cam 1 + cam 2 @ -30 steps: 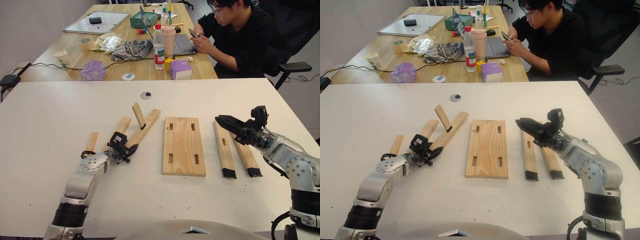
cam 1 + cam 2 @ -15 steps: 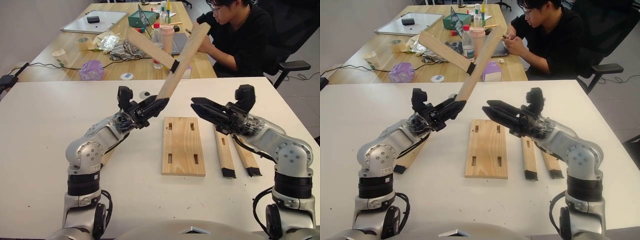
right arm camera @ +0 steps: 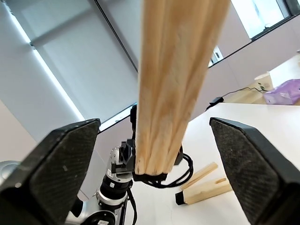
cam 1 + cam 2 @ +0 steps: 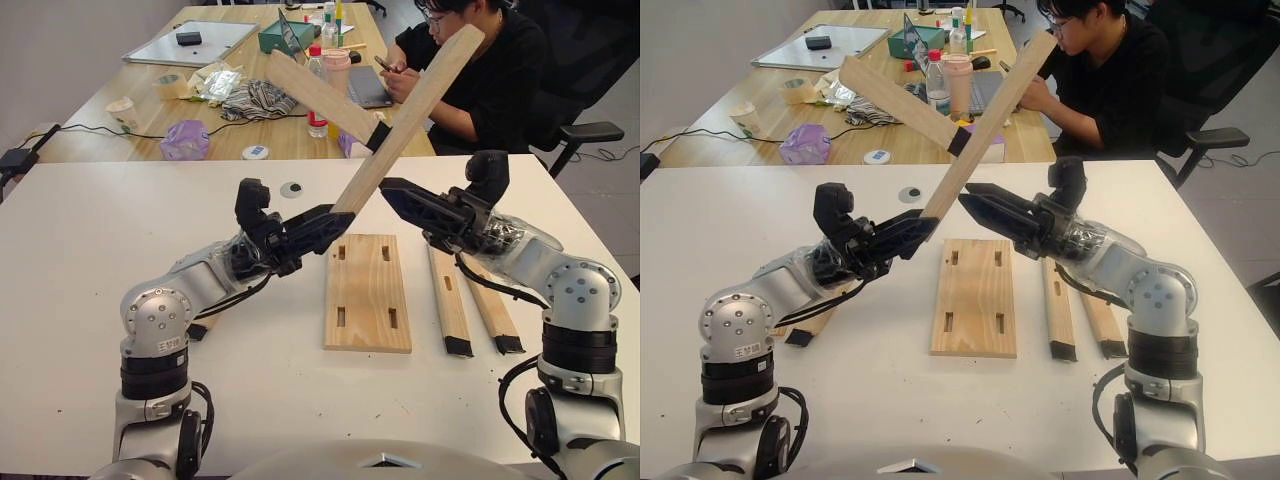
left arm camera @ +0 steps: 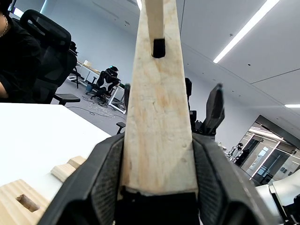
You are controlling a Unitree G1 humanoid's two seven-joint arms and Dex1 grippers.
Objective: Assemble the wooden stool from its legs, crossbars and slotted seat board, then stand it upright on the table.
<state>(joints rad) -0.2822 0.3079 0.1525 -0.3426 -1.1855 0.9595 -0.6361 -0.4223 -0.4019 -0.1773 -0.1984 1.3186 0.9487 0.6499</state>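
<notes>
left eye view
- left gripper (image 4: 322,222): pressed together on the lower end of the raised leg (image 4: 410,108); held in the air over the table's middle, above the seat board's far left corner.
- raised leg: slanted up and off toward the table's far right.
- crossbar (image 4: 318,92): plugged into the raised leg partway up, sticking out up and to the left.
- right gripper (image 4: 400,200): spread, placed at the raised leg's lower part; contact cannot be told.
- seat board (image 4: 367,295): laid flat at the middle of the table (image 4: 80,250), four slots facing up.
- inner leg (image 4: 447,300): flat, just right of the seat board, dark end toward the near edge.
- outer leg (image 4: 493,315): flat, just beside the inner leg on its right.

right eye view
- loose piece (image 4: 805,328): laid flat left of the seat board, under the left arm, dark end toward the near edge.

left wrist view
- fingers (image 5: 108,178): clamped against both sides of the raised leg's base.
- slot: seen higher on the raised leg, the crossbar seated in it.
- right gripper: seen behind the raised leg, tips apart.

right wrist view
- pads (image 3: 56,178): set wide apart, the raised leg running between them, not pinched.
- left gripper: seen farther off, gripped on the raised leg's lower end.
</notes>
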